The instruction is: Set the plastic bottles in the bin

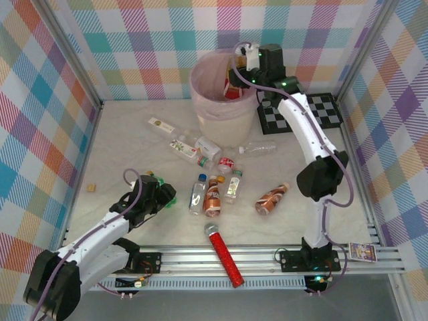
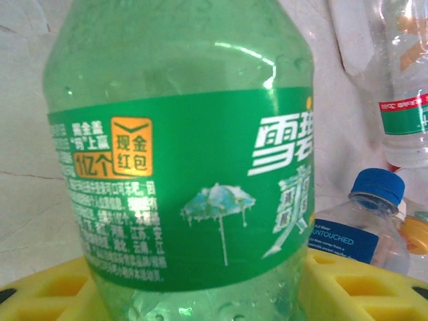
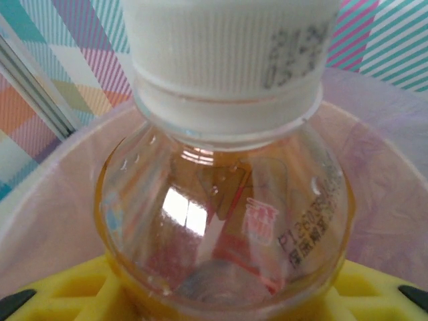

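Top view: the right claw (image 1: 242,61) is gripping an amber bottle (image 1: 235,63) above the bin (image 1: 200,83). The left claw (image 1: 159,194) is lying low on the table, clamping a green bottle (image 1: 168,198) that it mostly hides. Loose bottles (image 1: 212,194) are lying mid-table.

Left wrist: the green bottle (image 2: 180,167) is sitting between yellow fingers (image 2: 47,297), neck and base cut off. A blue-capped bottle (image 2: 364,231) is peeking in at the right.

Right wrist: the amber bottle (image 3: 227,221), its white cap cropped, is hanging over the bin's blurred pink liner (image 3: 394,200).

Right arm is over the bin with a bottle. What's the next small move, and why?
Probably open the right gripper: its amber bottle hangs above the bin, pink liner showing behind it, so a release should drop it inside.
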Controlling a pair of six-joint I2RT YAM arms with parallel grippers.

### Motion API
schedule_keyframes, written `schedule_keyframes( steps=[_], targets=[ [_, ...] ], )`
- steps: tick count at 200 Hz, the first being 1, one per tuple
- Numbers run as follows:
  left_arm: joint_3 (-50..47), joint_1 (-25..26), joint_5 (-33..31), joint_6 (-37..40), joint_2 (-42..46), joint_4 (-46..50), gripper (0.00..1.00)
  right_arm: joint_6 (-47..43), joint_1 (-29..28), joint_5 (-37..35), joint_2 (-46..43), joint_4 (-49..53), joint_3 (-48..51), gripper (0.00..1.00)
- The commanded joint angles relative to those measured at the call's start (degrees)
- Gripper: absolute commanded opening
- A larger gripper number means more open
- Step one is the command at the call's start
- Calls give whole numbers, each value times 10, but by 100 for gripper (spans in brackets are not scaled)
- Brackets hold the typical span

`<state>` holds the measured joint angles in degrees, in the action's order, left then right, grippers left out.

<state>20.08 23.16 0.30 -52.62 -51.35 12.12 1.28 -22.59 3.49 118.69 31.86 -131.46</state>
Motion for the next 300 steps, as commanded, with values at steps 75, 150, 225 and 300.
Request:
schedule_keyframes(
  steps=[75, 150, 225, 300],
  targets=[
    [44, -2, 3, 30, 61, 82, 43, -40, -20, -45, 114, 121, -129, 69],
    [64, -2, -5, 35, 79, 113, 41, -37, -23, -54, 94, 141, -158, 100],
    [180, -3, -59, 118, 64, 211, 41, -30, -24, -110, -98, 183, -84, 99],
    [429, -7, -65, 268, -51, 242, 21, 165, 66, -113, -347, 209, 249, 99]
  ],
)
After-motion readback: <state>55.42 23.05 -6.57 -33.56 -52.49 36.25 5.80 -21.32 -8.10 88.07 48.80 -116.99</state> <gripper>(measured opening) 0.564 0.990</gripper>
